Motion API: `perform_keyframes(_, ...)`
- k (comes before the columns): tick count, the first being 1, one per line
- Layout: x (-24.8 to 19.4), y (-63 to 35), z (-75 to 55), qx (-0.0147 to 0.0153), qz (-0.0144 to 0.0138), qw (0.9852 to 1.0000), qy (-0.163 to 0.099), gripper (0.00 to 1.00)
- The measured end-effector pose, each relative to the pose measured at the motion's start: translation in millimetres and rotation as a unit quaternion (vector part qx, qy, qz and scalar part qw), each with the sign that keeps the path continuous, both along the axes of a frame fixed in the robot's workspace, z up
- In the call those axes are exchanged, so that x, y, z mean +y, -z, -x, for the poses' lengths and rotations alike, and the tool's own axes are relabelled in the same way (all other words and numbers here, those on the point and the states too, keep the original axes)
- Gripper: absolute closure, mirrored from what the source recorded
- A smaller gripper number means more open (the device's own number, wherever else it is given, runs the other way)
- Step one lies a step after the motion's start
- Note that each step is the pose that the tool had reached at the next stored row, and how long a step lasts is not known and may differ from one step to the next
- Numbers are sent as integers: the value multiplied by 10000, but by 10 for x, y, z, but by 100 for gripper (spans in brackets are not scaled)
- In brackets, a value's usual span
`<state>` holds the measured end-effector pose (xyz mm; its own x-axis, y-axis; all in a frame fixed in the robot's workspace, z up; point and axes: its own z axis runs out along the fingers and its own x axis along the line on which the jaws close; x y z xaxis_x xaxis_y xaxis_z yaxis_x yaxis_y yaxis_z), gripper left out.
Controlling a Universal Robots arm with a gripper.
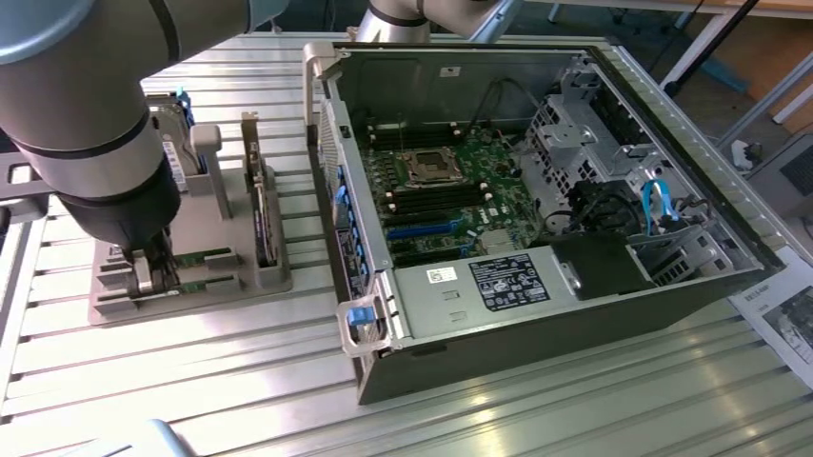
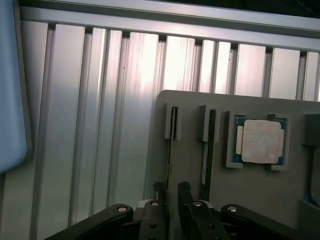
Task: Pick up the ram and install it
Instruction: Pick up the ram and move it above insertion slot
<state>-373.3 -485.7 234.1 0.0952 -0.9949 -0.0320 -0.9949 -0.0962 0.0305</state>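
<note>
The gripper [image 2: 171,190] is partly open and looks to straddle the ram [image 2: 173,131], which stands on edge in the gray holder [image 2: 250,195], just beside its twin [image 2: 210,150]. If it's off-centre, closing could tilt the stick or jam it in its slot. Can't tell if the fingers touch it, since they hide its near end.

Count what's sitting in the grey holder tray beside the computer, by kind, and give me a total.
Long, thin green RAM sticks standing on edge: 2
Square silver processor chip: 1
Larger dark upright expansion card: 1
Hard drive: 1
Total: 5
</note>
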Motion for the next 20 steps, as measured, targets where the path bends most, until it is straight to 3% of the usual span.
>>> perform_keyframes(7, -7, 129, 0, 0, 0, 10000, -3, 76)
perform_keyframes(14, -9, 129, -13, 0, 0, 10000, -4, 76)
perform_keyframes(20, -18, 129, -113, 0, -1, 10000, -3, 76)
